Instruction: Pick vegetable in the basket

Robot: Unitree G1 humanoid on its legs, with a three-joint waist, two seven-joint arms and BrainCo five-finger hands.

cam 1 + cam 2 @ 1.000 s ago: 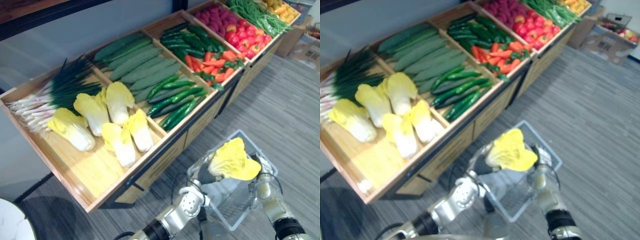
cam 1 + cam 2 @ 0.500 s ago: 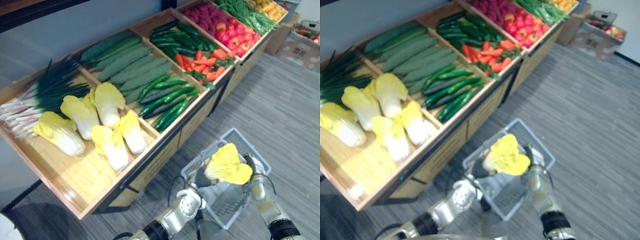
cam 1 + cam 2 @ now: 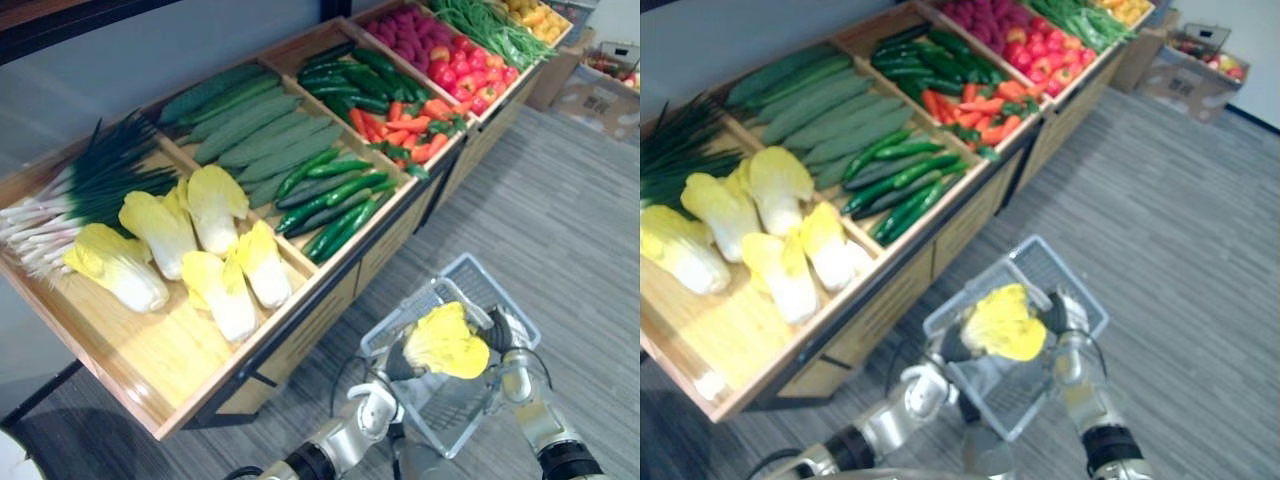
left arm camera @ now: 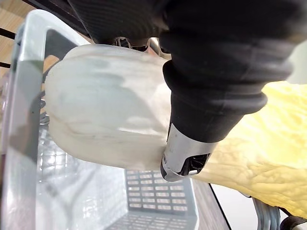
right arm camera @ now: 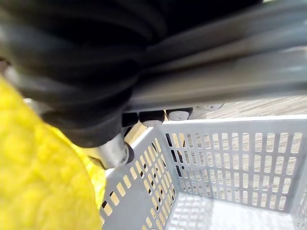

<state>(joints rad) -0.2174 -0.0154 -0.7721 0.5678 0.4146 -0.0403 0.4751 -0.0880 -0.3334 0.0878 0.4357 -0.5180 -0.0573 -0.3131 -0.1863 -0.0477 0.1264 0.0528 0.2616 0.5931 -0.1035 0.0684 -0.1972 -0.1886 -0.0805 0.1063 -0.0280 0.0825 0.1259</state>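
Napa cabbage: one napa cabbage (image 3: 447, 340), with frilly yellow leaves and a pale white base, hangs in the mouth of the basket. It sits about level with the rim and clear of the mesh bottom, which the left wrist view shows beneath it.
Left robot hand: the left robot hand (image 4: 184, 154) grasps the cabbage at its white base. A silver digit presses into the stem end, and the dark ribbed cover lies across it.
Right robot hand: the right robot hand (image 3: 503, 332) is clenched round the basket handle (image 5: 230, 72). Its dark fingertips curl under the grey bar, just beside the cabbage's leafy end.
Basket: the basket (image 3: 478, 285) is light grey plastic with slotted walls. It is carried off the floor, in front of the counter and between the two arms.
Counter: the counter (image 3: 150, 360) is a long wooden run of sloping compartments, stretching away to the left of the basket and beyond it.
Nearest compartment: five loose cabbages (image 3: 215, 205) lie on the bare wood, with spring onions (image 3: 90, 195) along the back edge.
Next compartment: it holds long pale cucumbers (image 3: 255, 130) at the back and slimmer dark green vegetables (image 3: 335, 200) at the front.
Farther compartments: these hold red-orange produce (image 3: 425, 125), red produce (image 3: 480, 70) and green beans (image 3: 495, 25). I cannot tell more exactly what the first two are.
Floor: the floor (image 3: 580, 220) is grey and striped. A cardboard box (image 3: 600, 85) stands on it by the counter's far end.
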